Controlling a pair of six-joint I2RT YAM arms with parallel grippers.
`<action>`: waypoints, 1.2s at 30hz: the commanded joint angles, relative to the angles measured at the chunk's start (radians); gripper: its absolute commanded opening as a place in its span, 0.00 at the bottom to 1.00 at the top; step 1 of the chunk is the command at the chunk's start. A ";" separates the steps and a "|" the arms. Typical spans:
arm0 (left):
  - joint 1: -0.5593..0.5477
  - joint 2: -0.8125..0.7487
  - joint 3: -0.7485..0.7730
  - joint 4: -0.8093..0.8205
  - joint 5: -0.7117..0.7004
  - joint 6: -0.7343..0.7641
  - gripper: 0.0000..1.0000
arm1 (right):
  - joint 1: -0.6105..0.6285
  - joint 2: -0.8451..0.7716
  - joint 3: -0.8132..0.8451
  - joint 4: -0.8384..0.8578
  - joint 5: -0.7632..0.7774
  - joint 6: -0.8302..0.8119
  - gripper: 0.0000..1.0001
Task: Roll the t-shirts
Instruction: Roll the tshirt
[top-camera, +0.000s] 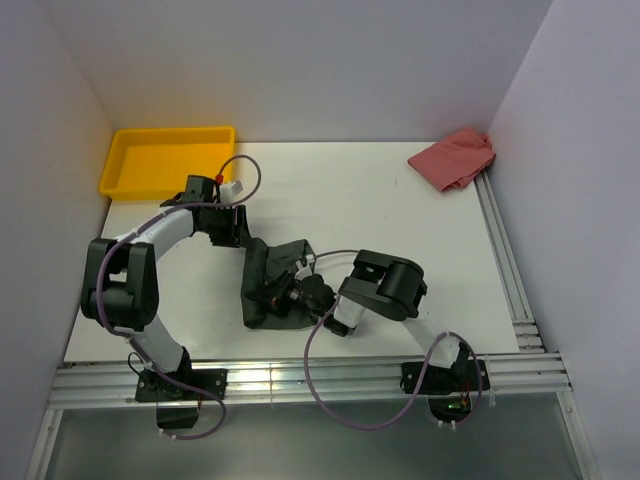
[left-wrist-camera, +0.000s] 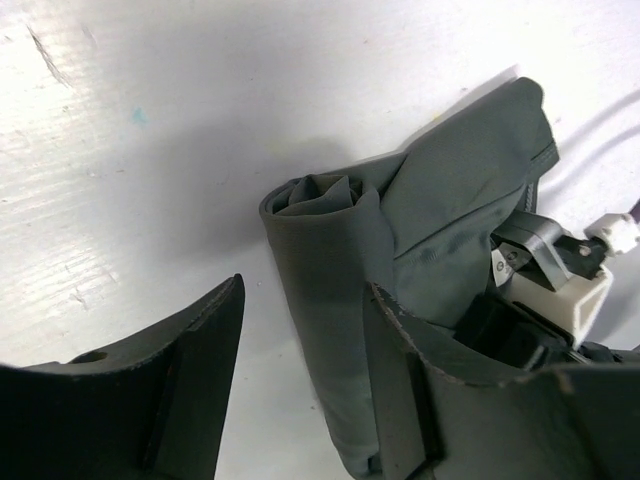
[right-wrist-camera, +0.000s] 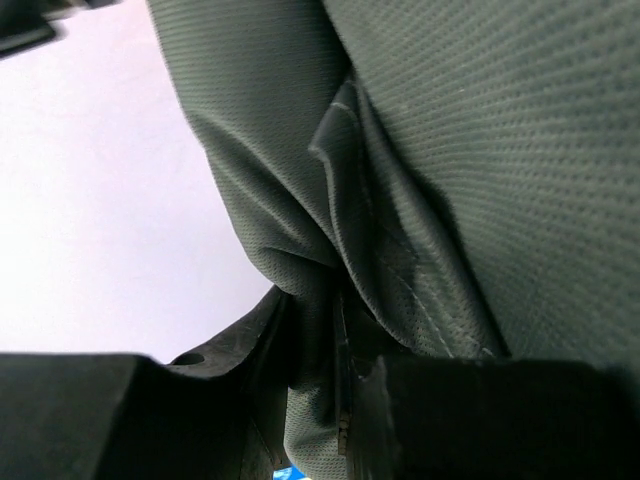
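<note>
Two arms meet over one dark grey t-shirt (top-camera: 262, 275), which you'll find partly rolled on the white table (top-camera: 400, 230) near its front edge, well apart from the yellow tray (top-camera: 165, 132) in the far left corner and the pink cloth (top-camera: 455, 158) bunched in the far right one. Your left gripper (left-wrist-camera: 305, 300) has its fingers spread at the roll's far end, gripping nothing, while your right gripper (right-wrist-camera: 320, 335) pinches a fold of the shirt. Plain pale walls (top-camera: 300, 60) box the table on three sides.
</note>
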 joint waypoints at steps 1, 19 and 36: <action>0.001 0.042 -0.015 0.012 0.023 0.007 0.54 | -0.001 0.040 0.000 0.225 -0.023 0.091 0.11; -0.023 0.080 -0.014 0.009 0.034 0.007 0.58 | -0.001 -0.069 0.080 -0.259 -0.029 -0.028 0.25; -0.063 0.048 0.003 -0.001 -0.074 -0.001 0.00 | 0.129 -0.236 0.589 -1.600 0.446 -0.296 0.61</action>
